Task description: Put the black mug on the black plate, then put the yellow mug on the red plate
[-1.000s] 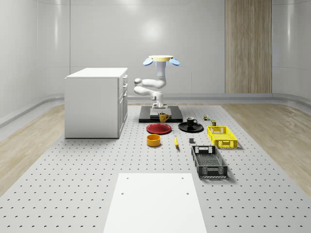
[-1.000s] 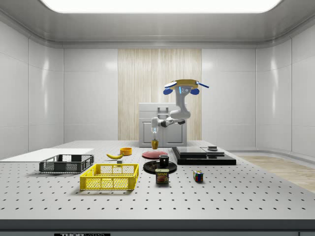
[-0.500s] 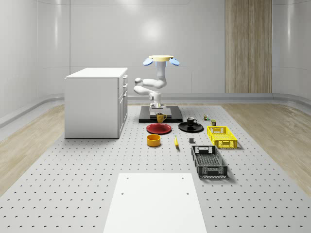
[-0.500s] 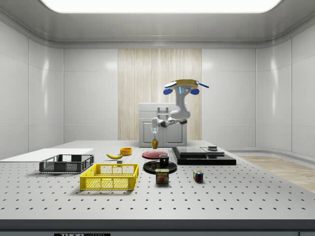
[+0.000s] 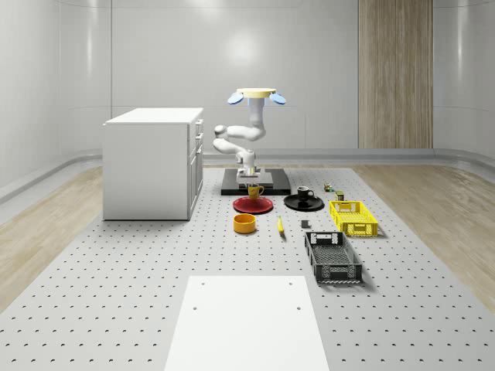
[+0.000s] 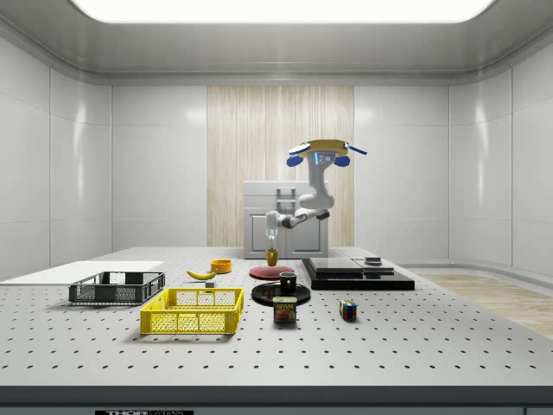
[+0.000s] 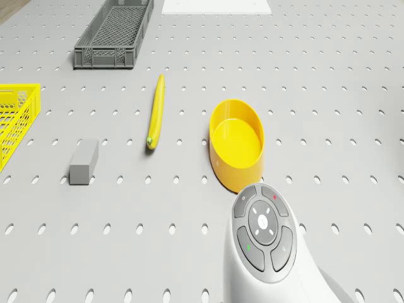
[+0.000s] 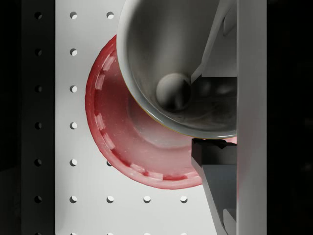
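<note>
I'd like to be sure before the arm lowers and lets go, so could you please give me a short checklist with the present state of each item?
1. Black mug standing on the black plate: ok.
2. Yellow mug held in the gripper, rim pinched between the fingers in the wrist view: ok.
3. Yellow mug over the red plate: ok; the wrist view shows the plate under it.
4. Mug upright: ok in the side view.
5. Mug touching the red plate: cannot tell.
6. Drone hovering above the black platform behind the plates: ok.
</note>
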You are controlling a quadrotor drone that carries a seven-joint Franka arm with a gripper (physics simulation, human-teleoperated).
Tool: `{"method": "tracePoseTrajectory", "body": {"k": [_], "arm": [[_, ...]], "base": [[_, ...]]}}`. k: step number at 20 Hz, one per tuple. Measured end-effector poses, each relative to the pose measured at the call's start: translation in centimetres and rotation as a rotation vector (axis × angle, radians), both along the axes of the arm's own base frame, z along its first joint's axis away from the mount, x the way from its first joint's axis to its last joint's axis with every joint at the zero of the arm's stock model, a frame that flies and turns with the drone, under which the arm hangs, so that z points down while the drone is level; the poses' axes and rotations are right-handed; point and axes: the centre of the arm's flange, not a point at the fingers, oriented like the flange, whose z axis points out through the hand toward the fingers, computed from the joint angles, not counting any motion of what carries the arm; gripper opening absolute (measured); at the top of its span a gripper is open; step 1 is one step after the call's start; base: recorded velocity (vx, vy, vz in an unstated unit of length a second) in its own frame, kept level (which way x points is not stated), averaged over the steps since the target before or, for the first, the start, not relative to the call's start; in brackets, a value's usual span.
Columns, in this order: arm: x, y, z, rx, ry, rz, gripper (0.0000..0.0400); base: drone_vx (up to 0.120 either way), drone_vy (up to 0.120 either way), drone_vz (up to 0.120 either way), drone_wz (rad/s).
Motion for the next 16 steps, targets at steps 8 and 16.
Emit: {"method": "tracePoseTrajectory", "body": {"k": [8,16], "arm": [[0.0,0.1,2.8,0.000,0.000,0.000,0.0251],[0.0,0.1,1.4,0.000,0.000,0.000,0.0378]], "base": [[0.000,0.000,0.000,0.000],[0.000,0.000,0.000,0.000]]}}
